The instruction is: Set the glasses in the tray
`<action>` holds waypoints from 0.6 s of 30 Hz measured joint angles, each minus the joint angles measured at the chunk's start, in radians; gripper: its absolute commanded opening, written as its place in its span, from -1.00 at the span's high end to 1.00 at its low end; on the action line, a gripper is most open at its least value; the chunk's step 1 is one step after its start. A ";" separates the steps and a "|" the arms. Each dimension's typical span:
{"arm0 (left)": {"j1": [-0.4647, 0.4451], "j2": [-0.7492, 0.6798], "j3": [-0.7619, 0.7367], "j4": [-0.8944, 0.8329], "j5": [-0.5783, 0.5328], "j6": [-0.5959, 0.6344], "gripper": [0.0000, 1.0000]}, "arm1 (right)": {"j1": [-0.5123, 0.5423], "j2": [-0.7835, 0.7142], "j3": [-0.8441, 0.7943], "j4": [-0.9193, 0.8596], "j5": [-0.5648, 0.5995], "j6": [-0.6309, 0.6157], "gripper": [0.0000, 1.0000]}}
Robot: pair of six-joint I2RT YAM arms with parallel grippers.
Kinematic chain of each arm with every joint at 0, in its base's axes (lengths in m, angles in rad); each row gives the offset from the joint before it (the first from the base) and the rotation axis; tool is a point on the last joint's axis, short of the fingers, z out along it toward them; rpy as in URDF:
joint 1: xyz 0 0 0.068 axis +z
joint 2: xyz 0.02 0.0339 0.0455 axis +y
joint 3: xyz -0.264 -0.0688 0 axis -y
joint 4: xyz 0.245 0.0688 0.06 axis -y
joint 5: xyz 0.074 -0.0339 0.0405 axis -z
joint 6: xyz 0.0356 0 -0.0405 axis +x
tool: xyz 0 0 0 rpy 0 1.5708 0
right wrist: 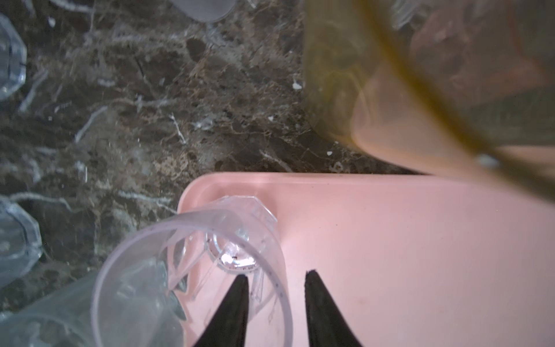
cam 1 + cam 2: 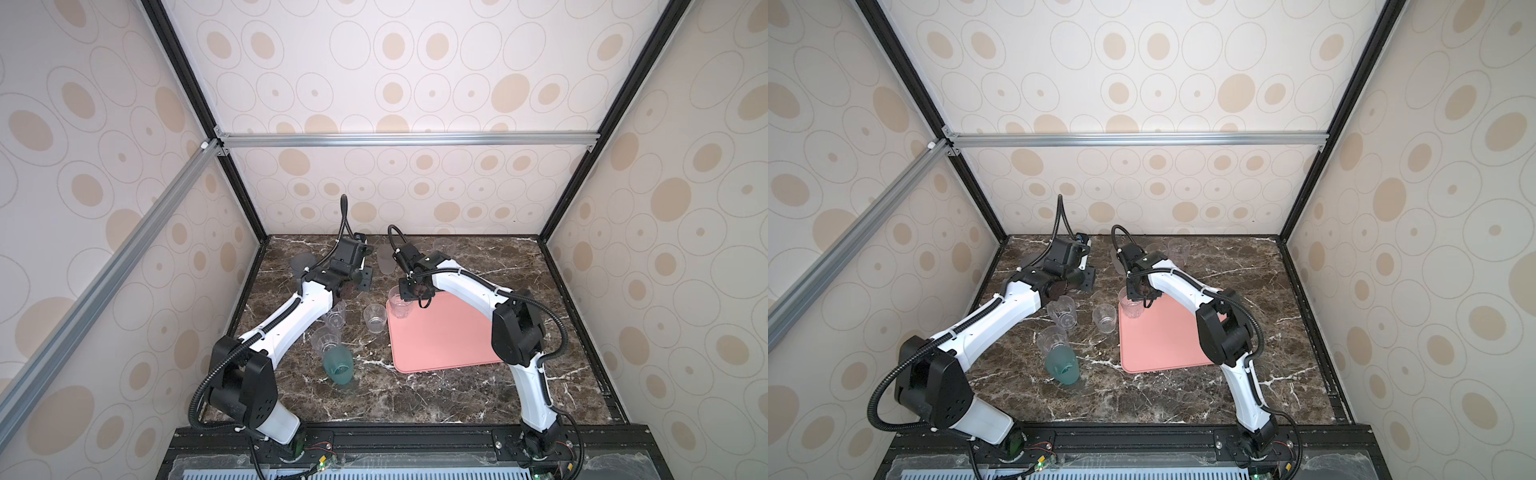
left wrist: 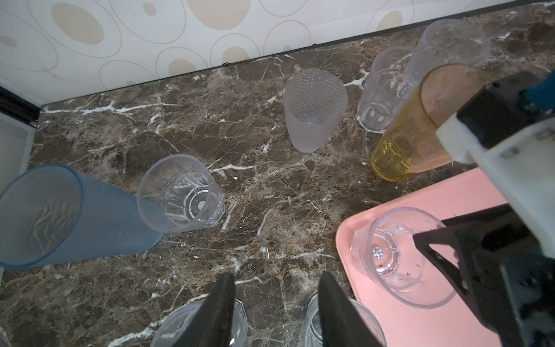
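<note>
A short clear glass [image 1: 210, 240] stands upright in the far left corner of the tray [image 1: 390, 240], just beside its rim. The right tool [image 1: 276, 275] is open, with one finger inside the glass and one outside, and the wall sits loose between them. I think it should rise straight up, so that nothing hooks the rim and tips the glass. The left tool [image 3: 276, 282] is also open and empty, above the desk [image 3: 255, 180]. In both top views the arms hide several glasses at the back. The amber glass [image 1: 330, 75] is only a blur.

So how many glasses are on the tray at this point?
1: a short clear glass in the tray's far left corner. The right arm hides part of the tray.
</note>
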 measured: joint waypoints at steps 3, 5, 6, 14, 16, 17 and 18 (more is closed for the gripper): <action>0.045 -0.010 0.001 -0.021 -0.011 0.004 -0.06 | 0.000 -0.036 0.002 -0.007 -0.030 -0.007 0.18; 0.080 -0.021 0.001 -0.032 -0.007 0.003 -0.02 | 0.000 -0.075 0.002 -0.010 -0.051 -0.007 0.18; 0.101 -0.028 -0.002 -0.035 0.005 0.002 -0.01 | 0.000 -0.098 0.002 -0.009 -0.064 -0.005 0.18; 0.247 -0.121 -0.124 -0.068 0.109 -0.046 0.03 | 0.029 -0.203 -0.016 0.024 -0.166 0.027 0.18; 0.278 -0.146 -0.164 -0.079 0.134 -0.058 0.03 | 0.040 -0.201 -0.026 0.029 -0.181 0.032 0.18; 0.291 -0.157 -0.180 -0.079 0.145 -0.061 0.03 | 0.045 -0.200 -0.031 0.028 -0.188 0.033 0.18; 0.307 -0.168 -0.200 -0.080 0.163 -0.066 0.04 | 0.047 -0.200 -0.033 0.028 -0.191 0.034 0.18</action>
